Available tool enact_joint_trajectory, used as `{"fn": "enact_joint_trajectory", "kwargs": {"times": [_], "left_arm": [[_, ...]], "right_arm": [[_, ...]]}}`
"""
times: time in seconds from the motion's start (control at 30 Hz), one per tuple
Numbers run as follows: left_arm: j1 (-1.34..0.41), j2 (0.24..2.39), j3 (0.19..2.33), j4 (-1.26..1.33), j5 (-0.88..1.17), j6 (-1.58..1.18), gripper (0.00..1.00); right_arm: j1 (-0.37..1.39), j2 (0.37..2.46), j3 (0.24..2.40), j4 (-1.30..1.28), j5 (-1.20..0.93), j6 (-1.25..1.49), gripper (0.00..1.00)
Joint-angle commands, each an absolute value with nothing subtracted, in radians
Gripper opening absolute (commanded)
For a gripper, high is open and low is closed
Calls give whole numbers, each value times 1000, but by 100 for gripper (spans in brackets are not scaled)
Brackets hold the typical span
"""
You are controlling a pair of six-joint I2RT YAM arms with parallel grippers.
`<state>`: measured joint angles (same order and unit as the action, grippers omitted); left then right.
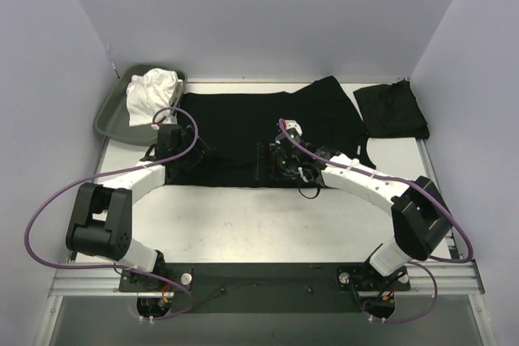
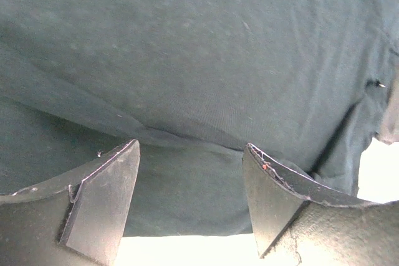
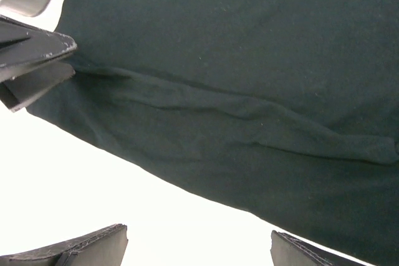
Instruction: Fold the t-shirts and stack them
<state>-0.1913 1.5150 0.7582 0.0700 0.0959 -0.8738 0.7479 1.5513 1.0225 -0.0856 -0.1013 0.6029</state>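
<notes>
While hovering, jaws apart, at the t-shirt (image 1: 235,131) hem — left gripper (image 2: 191,154), right gripper (image 3: 198,241) — may pinch just the wrinkle (image 3: 249,113), skewing the fold.

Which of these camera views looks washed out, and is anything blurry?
Left wrist view: the table beside the shirt is blown out to white, and the black cloth reads grey-green. Right wrist view: same white glare on the table. Top view: evenly lit, nothing blurred, but the shirt's folds vanish into black.
</notes>
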Motion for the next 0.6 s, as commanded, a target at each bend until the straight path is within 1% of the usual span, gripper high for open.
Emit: {"fn": "enact_joint_trajectory", "kwargs": {"times": [0.0,0.13,0.57], "left_arm": [[-212,1439,746,112,132,-885,76],[-213,1434,727,109,133,-887,76],[-209,1594,795,121,78,-885,75]], "right_arm": [[755,1525,1016,-54,-106,617,100],[758,1534,1008,-40,-112,624,100],[765,1503,966,-44,-89,624,100]]}}
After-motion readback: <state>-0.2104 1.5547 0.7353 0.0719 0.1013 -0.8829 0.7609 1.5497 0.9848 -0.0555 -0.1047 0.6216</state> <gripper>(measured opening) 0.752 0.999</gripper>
